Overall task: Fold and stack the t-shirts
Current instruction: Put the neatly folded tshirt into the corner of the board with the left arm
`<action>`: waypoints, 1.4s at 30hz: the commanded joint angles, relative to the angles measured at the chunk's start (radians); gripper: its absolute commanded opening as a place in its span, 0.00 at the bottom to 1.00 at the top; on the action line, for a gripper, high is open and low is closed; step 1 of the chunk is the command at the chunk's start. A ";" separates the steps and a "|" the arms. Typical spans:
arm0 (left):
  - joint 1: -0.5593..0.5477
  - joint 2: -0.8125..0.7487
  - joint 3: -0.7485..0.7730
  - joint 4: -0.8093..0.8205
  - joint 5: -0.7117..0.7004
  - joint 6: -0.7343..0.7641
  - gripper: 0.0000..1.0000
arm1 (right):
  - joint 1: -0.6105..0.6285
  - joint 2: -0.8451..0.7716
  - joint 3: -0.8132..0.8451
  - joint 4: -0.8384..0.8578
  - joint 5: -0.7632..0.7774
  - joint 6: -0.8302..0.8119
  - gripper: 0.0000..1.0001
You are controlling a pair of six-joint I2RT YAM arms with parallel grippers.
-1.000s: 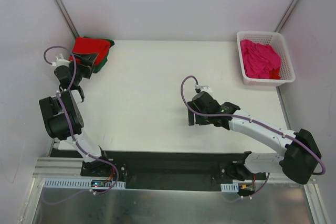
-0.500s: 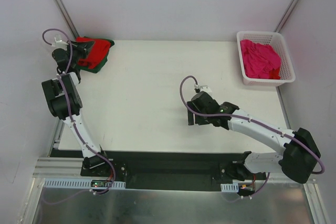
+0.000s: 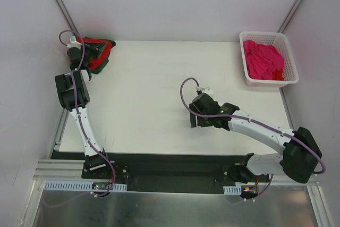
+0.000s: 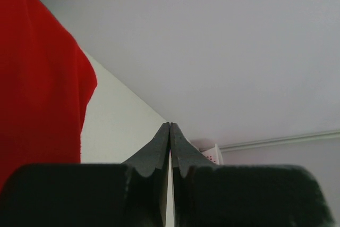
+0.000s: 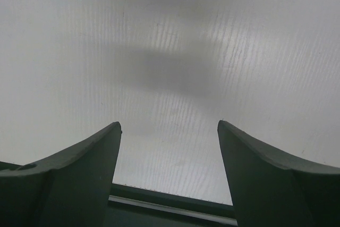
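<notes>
A bright red t-shirt (image 3: 104, 49) lies folded on a dark green t-shirt (image 3: 102, 65) at the table's far left corner. My left gripper (image 3: 91, 56) hovers over the left side of that pile. In the left wrist view its fingertips (image 4: 170, 125) are pressed together with nothing between them, and the red t-shirt (image 4: 37, 89) fills the left edge. The magenta pink t-shirt (image 3: 264, 59) lies crumpled in the white basket (image 3: 289, 57) at the far right. My right gripper (image 3: 195, 122) hangs open over bare table (image 5: 170, 51) at centre right, holding nothing.
White walls close in the table at the back and on both sides. The white basket's corner (image 4: 212, 155) peeks out behind the left fingers. A dark strip along the table's near edge (image 5: 170, 200) shows under the right gripper.
The left gripper has shut on nothing. Its arm has stretched out and swung right over the red and green pile. The right arm has hardly moved.
</notes>
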 commanded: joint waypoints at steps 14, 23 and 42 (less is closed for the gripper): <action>-0.001 -0.062 -0.177 -0.142 -0.145 0.119 0.00 | 0.004 -0.013 0.030 -0.014 0.035 0.010 0.77; 0.000 -0.037 -0.190 -0.095 -0.125 0.085 0.00 | 0.004 -0.034 0.022 -0.020 0.040 0.010 0.77; -0.009 -0.278 -0.122 -0.260 -0.042 0.320 0.00 | 0.004 -0.071 -0.002 -0.022 0.039 0.022 0.77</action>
